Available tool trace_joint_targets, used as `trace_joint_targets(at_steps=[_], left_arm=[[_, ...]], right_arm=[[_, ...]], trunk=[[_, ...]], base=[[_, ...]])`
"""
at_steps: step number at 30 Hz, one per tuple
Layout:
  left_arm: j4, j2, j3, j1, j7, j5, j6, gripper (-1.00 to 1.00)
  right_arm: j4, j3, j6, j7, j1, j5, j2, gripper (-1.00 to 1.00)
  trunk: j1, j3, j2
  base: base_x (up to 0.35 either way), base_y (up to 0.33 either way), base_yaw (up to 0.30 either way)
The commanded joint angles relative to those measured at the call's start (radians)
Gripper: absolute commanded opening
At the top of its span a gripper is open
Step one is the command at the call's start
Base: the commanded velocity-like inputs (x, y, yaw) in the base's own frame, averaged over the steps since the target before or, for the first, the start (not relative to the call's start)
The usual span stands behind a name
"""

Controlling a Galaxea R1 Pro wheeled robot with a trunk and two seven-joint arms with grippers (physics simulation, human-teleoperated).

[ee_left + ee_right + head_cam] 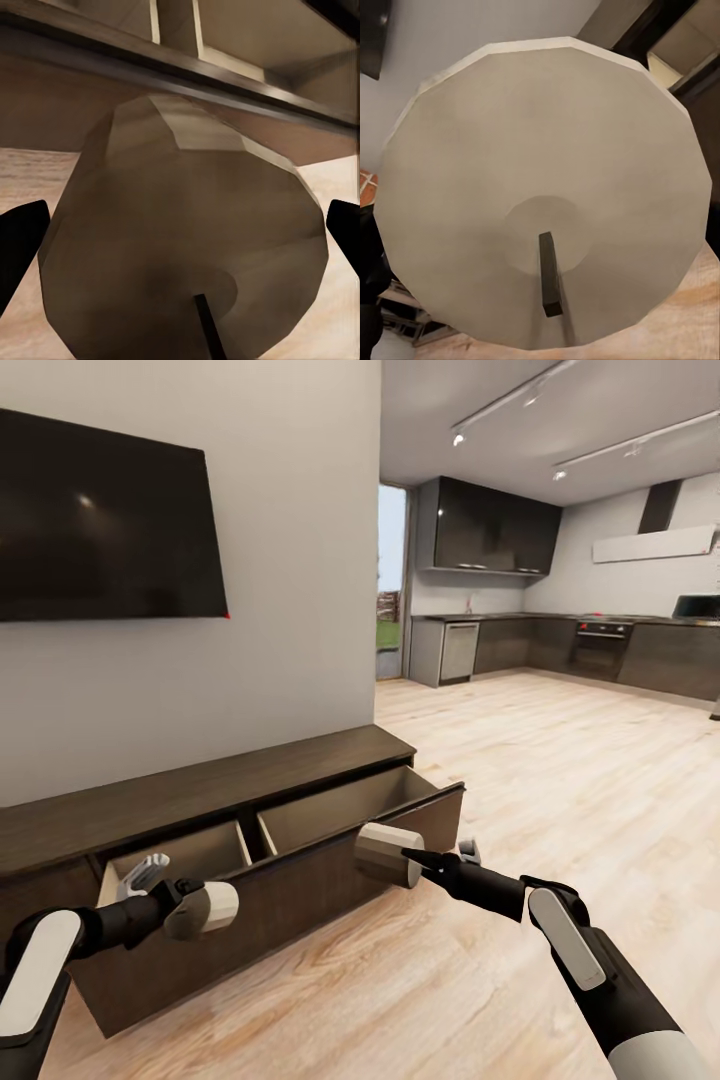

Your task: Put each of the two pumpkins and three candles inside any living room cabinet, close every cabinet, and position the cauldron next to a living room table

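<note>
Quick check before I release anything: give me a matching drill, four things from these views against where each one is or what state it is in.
Things:
1. stubby grey-beige candle in the left claw
2. stubby grey-beige candle in the right claw
3. wide dark-brown wooden cabinet drawer
4. black flat wall television

States:
A. pulled open
B. mounted above the cabinet
C. held in front of the drawer's left compartment
D. held at the front edge of the drawer's right compartment

Pairs: 1-C, 2-D, 3-A, 4-B
</note>
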Motion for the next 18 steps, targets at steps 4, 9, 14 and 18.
trace_joint_targets(at_steps=[4, 9, 14, 18], left_arm=[[-0.001, 0.002, 0.001, -0.001, 0.012, 0.010, 0.004, -1.00], [-0.001, 0.002, 0.002, -0.001, 0.012, 0.011, 0.004, -1.00], [-0.001, 0.002, 0.003, -0.001, 0.012, 0.010, 0.004, -1.00], [-0.001, 0.000, 0.003, -0.001, 0.012, 0.009, 0.004, -1.00]], right_arm=[[0.000, 0.001, 0.002, 0.001, -0.001, 0.000, 0.000, -1.00], [0.000, 0.001, 0.004, 0.001, -0.001, 0.000, 0.000, -1.00], [0.000, 0.001, 0.004, 0.001, -0.001, 0.000, -0.001, -1.00], [0.000, 0.001, 0.004, 0.001, -0.001, 0.000, -0.001, -1.00]], trunk=[[-0.002, 0.015, 0.001], [-0.004, 0.034, 0.002], [-0.006, 0.053, 0.003], [-0.008, 0.069, 0.004]], base=[[0.000, 0.000, 0.000], [0.000, 0.000, 0.000], [0.000, 0.000, 0.000], [0.000, 0.000, 0.000]])
